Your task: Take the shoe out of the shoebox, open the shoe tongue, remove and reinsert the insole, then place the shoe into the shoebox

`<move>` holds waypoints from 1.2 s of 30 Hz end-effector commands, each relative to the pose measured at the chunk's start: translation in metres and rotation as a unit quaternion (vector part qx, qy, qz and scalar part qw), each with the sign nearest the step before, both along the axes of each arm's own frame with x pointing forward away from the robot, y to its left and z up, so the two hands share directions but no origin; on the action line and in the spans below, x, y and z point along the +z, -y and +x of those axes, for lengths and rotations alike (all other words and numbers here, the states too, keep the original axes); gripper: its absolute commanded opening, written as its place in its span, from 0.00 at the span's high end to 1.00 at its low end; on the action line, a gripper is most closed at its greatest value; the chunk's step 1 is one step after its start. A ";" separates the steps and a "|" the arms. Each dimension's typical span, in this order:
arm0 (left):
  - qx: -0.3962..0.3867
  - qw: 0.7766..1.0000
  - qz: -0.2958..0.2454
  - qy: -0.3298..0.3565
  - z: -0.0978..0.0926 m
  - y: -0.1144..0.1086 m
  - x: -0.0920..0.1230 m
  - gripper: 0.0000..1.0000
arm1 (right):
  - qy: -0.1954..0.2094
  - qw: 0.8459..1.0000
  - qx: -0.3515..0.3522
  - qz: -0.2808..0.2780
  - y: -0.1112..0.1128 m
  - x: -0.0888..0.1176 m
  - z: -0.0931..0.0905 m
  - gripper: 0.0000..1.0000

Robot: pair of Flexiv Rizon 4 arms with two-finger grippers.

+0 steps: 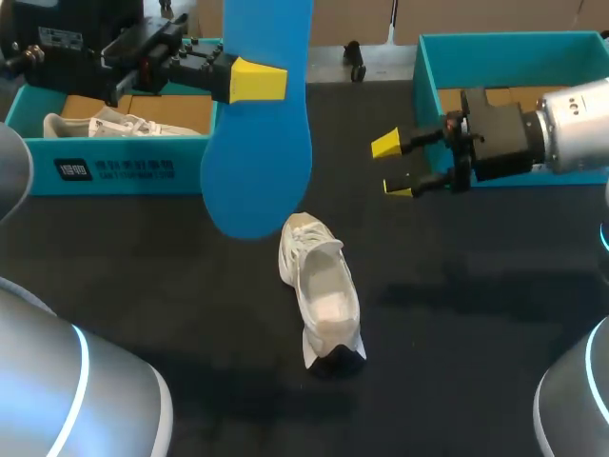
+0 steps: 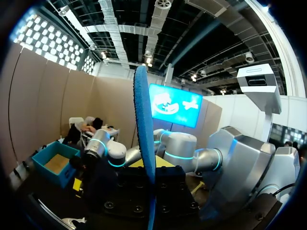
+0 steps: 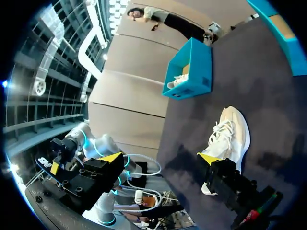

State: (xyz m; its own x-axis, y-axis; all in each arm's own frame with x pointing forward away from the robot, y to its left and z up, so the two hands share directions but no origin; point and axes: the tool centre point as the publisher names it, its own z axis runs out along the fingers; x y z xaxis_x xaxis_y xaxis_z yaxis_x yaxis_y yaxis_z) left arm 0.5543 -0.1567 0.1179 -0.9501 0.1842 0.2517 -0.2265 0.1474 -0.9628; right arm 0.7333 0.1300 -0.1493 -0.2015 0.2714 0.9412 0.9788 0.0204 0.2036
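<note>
A blue insole (image 1: 257,143) hangs upright above the table, toe end down, with my left gripper (image 1: 257,81) shut on its middle. In the left wrist view the insole (image 2: 144,143) shows edge-on, rising from between the fingers. The white shoe (image 1: 322,286) lies on the black table just below the insole's toe, its opening facing up. My right gripper (image 1: 392,167) hovers open to the right of the insole, nothing between its fingers. From the right wrist, the shoe (image 3: 230,134) lies ahead of that open gripper (image 3: 160,158).
A teal shoebox (image 1: 114,171) at the back left holds another white shoe (image 1: 105,124). A second teal shoebox (image 1: 428,67) stands at the back right, behind my right arm. The table (image 1: 476,333) is black.
</note>
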 end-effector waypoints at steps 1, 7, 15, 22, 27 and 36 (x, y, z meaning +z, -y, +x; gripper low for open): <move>-0.001 1.000 -0.001 0.000 0.001 0.001 -0.001 1.00 | 0.000 1.000 -0.001 0.005 -0.002 -0.004 0.000 0.00; -0.001 1.000 -0.001 0.000 0.001 0.001 -0.001 1.00 | 0.000 1.000 -0.001 0.005 -0.002 -0.004 0.000 0.00; -0.010 0.998 -0.022 0.051 0.013 0.005 -0.013 1.00 | -0.023 0.999 -0.007 0.034 -0.001 0.000 -0.003 0.00; 0.021 0.982 -0.055 0.180 0.035 0.010 -0.031 1.00 | -0.033 0.998 -0.003 0.050 0.000 0.000 -0.004 0.00; 0.029 0.900 -0.101 0.423 0.041 0.002 -0.045 1.00 | -0.033 0.998 -0.003 0.050 0.000 0.000 -0.004 0.00; 0.029 0.900 -0.101 0.423 0.041 0.002 -0.045 1.00 | -0.033 0.998 -0.003 0.050 0.000 0.000 -0.004 0.00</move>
State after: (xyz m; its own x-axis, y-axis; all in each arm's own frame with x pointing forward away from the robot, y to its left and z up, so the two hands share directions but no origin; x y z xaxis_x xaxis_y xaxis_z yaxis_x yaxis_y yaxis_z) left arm 0.6009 -0.1613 0.0800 -0.8756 0.1226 -0.4672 0.4698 -0.0080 -0.8827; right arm 0.7292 0.1289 -0.1491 -0.1372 0.1721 0.9755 0.9902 -0.0011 0.1395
